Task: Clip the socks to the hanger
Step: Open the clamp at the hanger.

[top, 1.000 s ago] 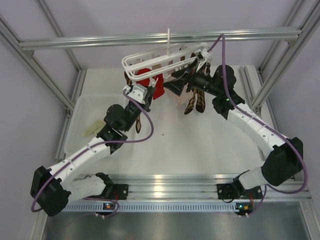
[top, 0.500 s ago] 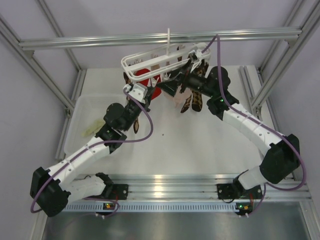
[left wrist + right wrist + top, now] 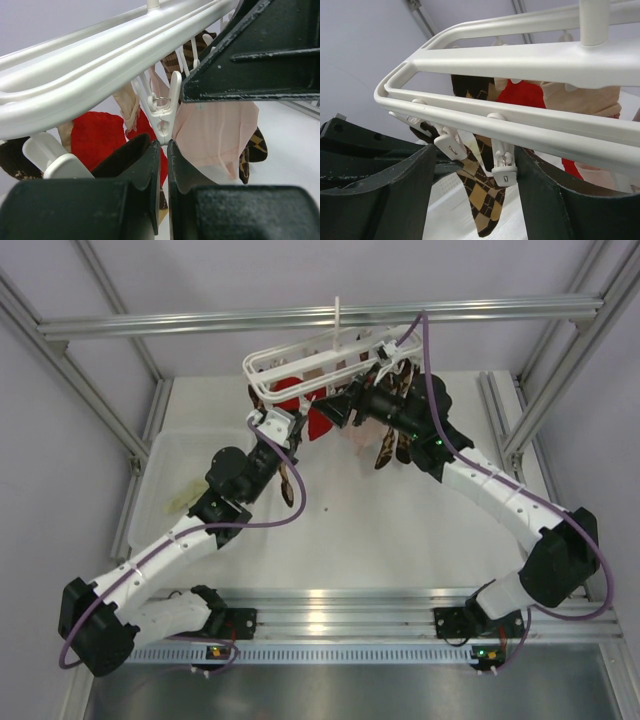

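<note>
The white hanger [image 3: 300, 365] hangs from the top bar, carrying red, pink and argyle socks. One pale cream sock [image 3: 183, 498] lies in the tray at the left, away from both grippers. My left gripper [image 3: 277, 426] is under the hanger's left part. In the left wrist view it [image 3: 164, 145] is shut, its tips touching the lower end of a white clip [image 3: 164, 116], which sits in the small gap between them. My right gripper [image 3: 348, 406] is open under the hanger's middle. In the right wrist view it [image 3: 475, 167] straddles another clip [image 3: 504, 169], which rests against its right finger [image 3: 545, 195].
A white tray [image 3: 165, 455] stands at the left of the table. Argyle socks [image 3: 392, 445], a pink sock [image 3: 215, 132] and red socks [image 3: 290, 395] dangle from the hanger. Aluminium frame posts stand at both sides. The two grippers are close together under the hanger.
My right gripper has moved left along the hanger, closer to the left gripper. The left gripper has shifted slightly, and the hanger has swung a little.
</note>
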Robot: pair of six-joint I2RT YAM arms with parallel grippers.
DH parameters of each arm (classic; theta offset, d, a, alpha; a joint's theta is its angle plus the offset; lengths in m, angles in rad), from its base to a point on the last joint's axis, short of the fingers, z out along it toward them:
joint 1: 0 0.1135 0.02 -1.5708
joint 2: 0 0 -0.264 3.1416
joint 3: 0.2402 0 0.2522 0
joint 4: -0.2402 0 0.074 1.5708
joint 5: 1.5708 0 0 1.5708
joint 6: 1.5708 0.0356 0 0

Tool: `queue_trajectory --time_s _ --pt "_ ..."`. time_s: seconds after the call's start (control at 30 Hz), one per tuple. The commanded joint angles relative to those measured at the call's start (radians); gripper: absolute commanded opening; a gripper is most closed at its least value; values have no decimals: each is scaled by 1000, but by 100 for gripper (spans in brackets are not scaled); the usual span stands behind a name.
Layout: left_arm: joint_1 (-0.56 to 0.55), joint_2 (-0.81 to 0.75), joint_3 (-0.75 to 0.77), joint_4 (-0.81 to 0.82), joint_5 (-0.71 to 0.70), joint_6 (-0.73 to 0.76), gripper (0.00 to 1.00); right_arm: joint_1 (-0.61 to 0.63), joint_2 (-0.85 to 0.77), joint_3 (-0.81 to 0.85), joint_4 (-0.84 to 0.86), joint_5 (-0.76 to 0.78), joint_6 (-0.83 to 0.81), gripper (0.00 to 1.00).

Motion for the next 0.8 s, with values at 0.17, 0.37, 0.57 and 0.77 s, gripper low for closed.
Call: queue_trajectory --time_s 0.17,0.37,0.57,0.77 --pt "-11 -21 -4 32 -18 45 0 22 22 77 23 49 55 60" --pt "-14 -23 1 24 -27 67 0 56 31 92 -23 67 28 60" --pt "-17 -35 -8 19 -15 71 0 73 34 103 -52 111 0 53" --pt "-15 -64 -18 -2 17 10 0 70 24 81 -8 93 -9 27"
